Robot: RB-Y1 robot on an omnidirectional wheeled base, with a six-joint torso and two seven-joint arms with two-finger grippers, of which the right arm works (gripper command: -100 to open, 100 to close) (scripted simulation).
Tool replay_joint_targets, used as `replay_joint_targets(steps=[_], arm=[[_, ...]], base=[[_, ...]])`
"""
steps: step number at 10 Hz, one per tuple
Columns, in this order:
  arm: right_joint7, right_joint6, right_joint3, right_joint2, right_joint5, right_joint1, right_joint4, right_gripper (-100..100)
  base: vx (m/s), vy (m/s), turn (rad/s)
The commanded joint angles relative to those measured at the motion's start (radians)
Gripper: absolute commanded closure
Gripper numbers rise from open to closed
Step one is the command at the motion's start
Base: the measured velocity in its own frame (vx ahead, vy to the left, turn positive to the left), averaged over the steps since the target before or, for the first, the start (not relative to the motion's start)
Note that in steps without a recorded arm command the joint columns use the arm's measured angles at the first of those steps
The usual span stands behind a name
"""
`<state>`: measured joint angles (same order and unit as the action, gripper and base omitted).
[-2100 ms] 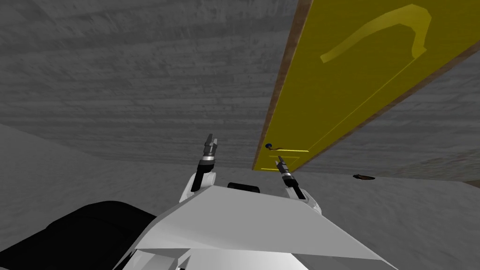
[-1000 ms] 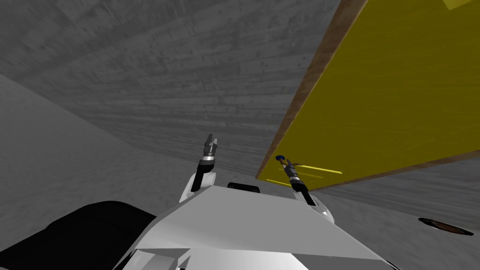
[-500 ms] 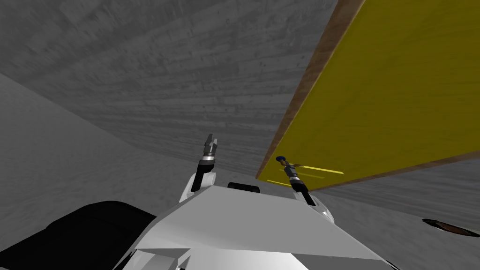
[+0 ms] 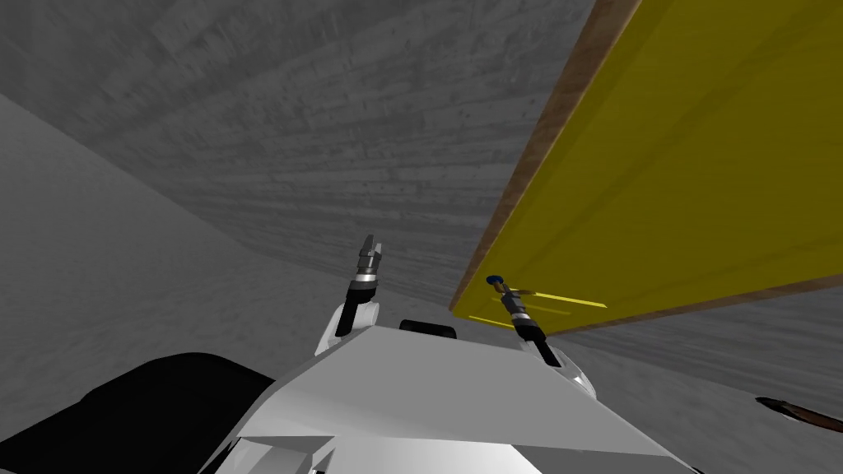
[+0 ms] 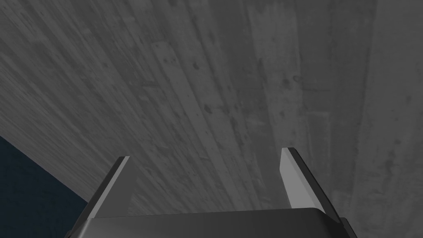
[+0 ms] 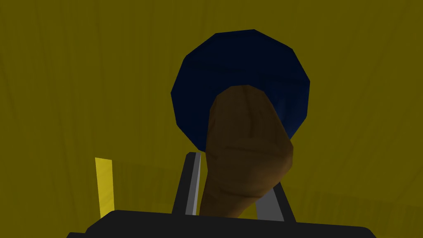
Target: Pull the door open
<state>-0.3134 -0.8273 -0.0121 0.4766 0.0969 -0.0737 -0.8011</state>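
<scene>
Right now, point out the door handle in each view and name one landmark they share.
Head view: handle at the right gripper's tip, near the yellow door's edge.
Left wrist view: not in it.
Right wrist view: brown, clamped between the fingers, before its dark blue plate.
Shared landmark: the yellow door.

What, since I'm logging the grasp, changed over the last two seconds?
I moved closer to the yellow door; the right gripper reached forward from just short of the brown handle and its jaws now clamp it. The left gripper stayed raised, jaws open.
</scene>
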Motion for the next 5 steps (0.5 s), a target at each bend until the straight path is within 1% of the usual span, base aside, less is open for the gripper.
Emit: replay_joint_targets(steps=[1,2,5], arm=[[-0.016,-0.026,-0.014,0.015,-0.006,-0.023,-0.004,100],[-0.029,-0.043,-0.023,0.027,-0.009,-0.034,-0.005,100],[-0.061,-0.089,-0.045,0.059,-0.017,-0.066,-0.007,100]], base=[[-0.208,-0.066,0.144],[-0.237,-0.053,0.129],[-0.215,-0.082,0.133]])
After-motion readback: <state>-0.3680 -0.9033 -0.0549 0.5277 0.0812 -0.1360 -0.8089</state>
